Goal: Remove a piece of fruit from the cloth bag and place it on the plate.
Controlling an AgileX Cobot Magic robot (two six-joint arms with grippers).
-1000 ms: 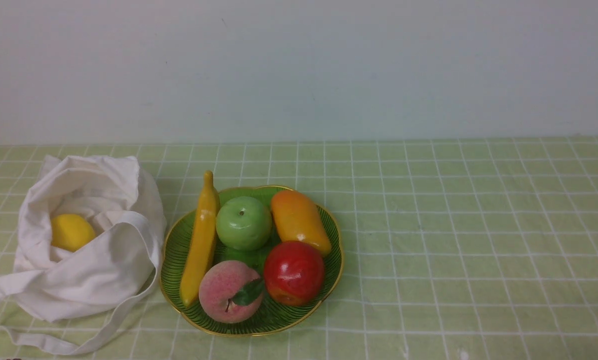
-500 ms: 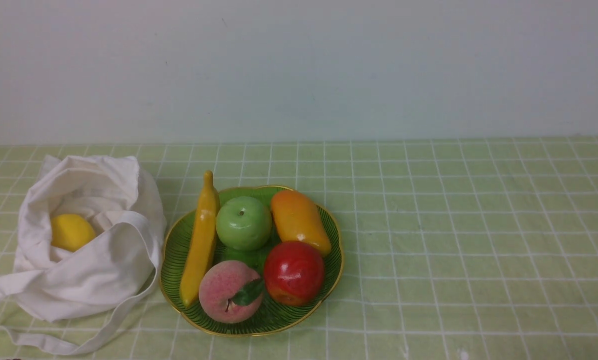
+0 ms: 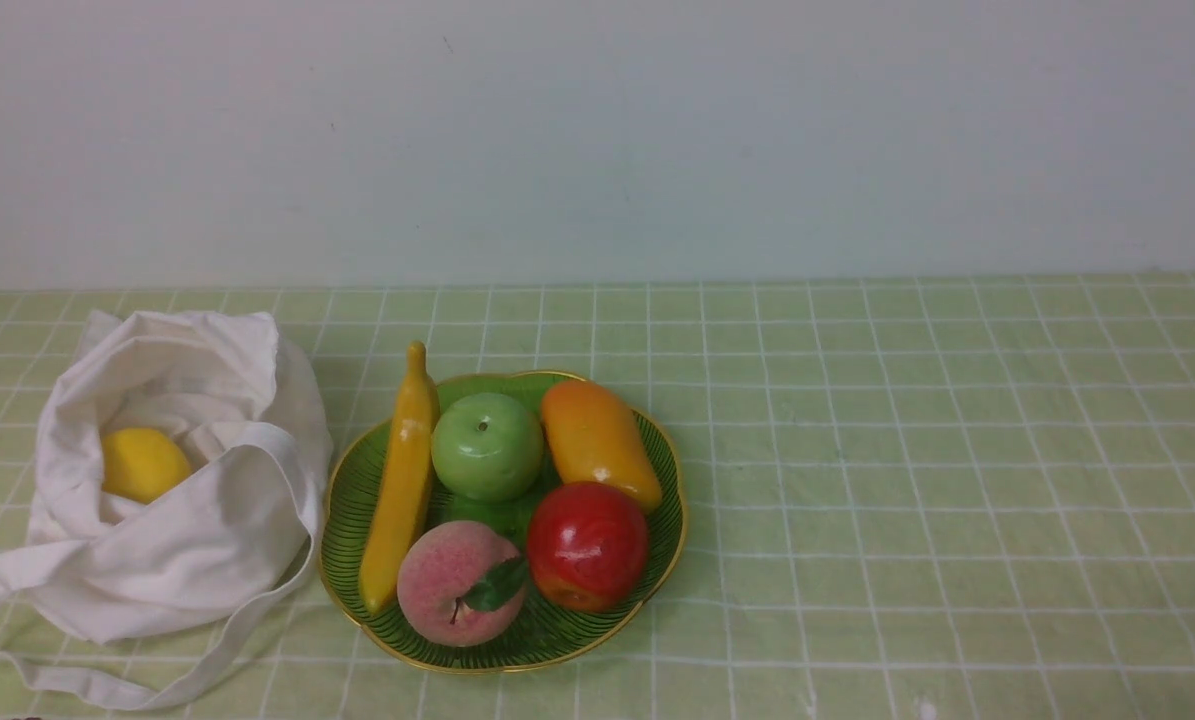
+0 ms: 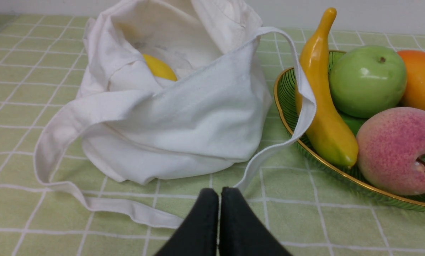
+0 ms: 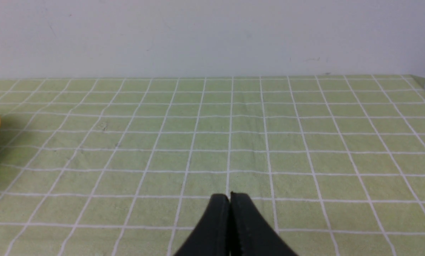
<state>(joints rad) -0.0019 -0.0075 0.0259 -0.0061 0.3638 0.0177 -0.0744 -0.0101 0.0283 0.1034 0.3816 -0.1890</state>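
Observation:
The light-green apple (image 3: 487, 446) sits on the green gold-rimmed plate (image 3: 347, 500), between a banana and a mango; it also shows in the left wrist view (image 4: 367, 80). The white cloth bag (image 3: 172, 480) lies left of the plate, open, with a yellow lemon (image 3: 142, 464) inside. In the left wrist view the bag (image 4: 184, 117) and plate (image 4: 287, 103) lie ahead of my left gripper (image 4: 219, 192), which is shut and empty, just short of a bag strap. My right gripper (image 5: 229, 196) is shut and empty over bare tablecloth. Neither gripper shows in the front view.
On the plate also lie a yellow banana (image 3: 403, 480), an orange mango (image 3: 597, 440), a red apple (image 3: 587, 546) and a pink peach (image 3: 457, 584). The bag's straps (image 3: 157, 680) trail toward the table's front edge. A green checked cloth covers the table; a wall stands behind.

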